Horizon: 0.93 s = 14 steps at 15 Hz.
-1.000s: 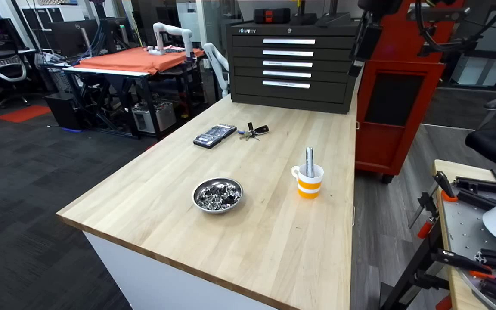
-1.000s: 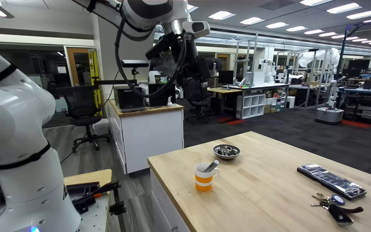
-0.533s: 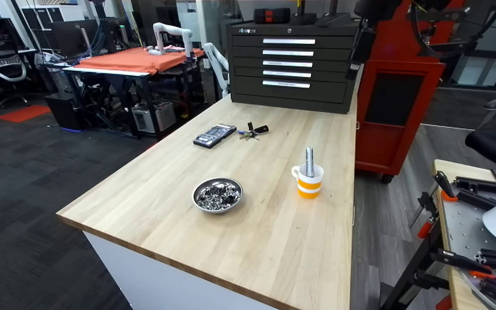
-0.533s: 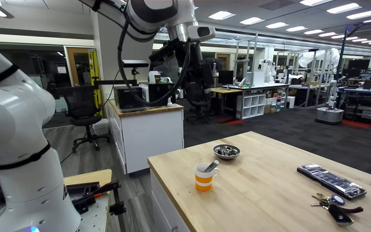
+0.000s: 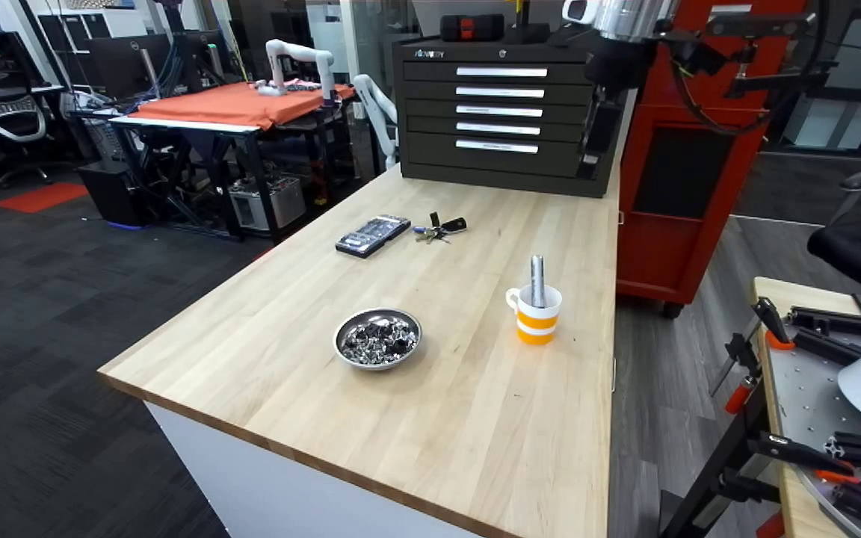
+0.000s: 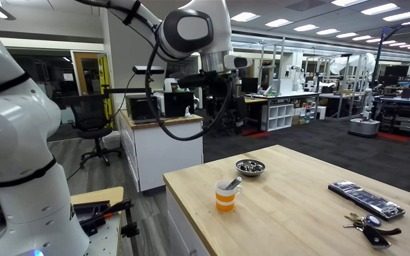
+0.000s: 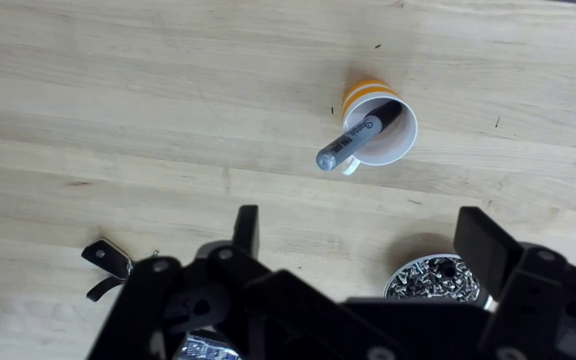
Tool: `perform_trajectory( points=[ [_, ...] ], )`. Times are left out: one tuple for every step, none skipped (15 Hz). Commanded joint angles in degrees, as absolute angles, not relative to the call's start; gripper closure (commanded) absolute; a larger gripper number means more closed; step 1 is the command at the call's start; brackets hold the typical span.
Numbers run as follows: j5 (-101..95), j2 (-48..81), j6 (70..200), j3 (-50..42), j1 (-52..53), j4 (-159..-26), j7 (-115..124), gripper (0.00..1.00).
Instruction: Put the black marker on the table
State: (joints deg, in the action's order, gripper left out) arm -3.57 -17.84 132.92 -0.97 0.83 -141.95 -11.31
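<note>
Bare worktop [image 7: 168,100] runs across the wrist view's upper left and inside the parted claw [image 7: 359,230] — room to pass. A mug [image 7: 392,142] blocks upper centre, the marker [image 7: 352,141] jutting past its rim; a bowl [image 6: 250,174] fills lower right, keys [image 7: 105,256] lower left. In an exterior view, a tool chest [image 5: 505,123] walls off top centre.

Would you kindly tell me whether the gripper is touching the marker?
Apart: the wrist view shows the gripper open, with the table visible between each of its fingers and the marker.
</note>
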Motion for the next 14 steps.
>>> perform_trajectory(
  points=[
    [0.36,-11.78,136.26,-2.33,2.37,-140.06,-15.67,0.0],
    [1.35,-10.3,136.91,-2.26,2.45,-139.66,-16.58,0.0],
    [2.21,-9.01,137.23,-2.12,2.46,-139.2,-17.19,0.0],
    [3.19,-7.7,137.39,-1.99,2.51,-138.61,-17.95,0.0],
    [4.49,-6.65,136.13,-1.81,2.47,-137.64,-17.62,0.0],
    [1.96,-9.3,136.52,-1.19,1.68,-140.17,-15.94,0.0],
    [2.64,-8.19,136.51,-1.13,1.69,-139.54,-16.14,0.0],
    [2.95,-7.39,136.51,-1.08,1.69,-139.0,-16.21,0.0],
    [3.06,-6.93,136.5,-1.04,1.69,-138.63,-16.22,0.0],
    [3.08,-6.78,136.5,-1.03,1.7,-138.47,-16.22,0.0],
    [3.09,-6.79,136.5,-1.03,1.7,-138.39,-16.23,0.0],
    [3.1,-6.79,136.5,-1.03,1.7,-138.36,-16.23,0.0],
    [2.8,-6.43,136.58,-1.01,1.6,-138.5,-15.63,0.0],
    [2.7,-5.91,137.12,-1.09,1.55,-138.8,-16.14,0.0]
  ],
)
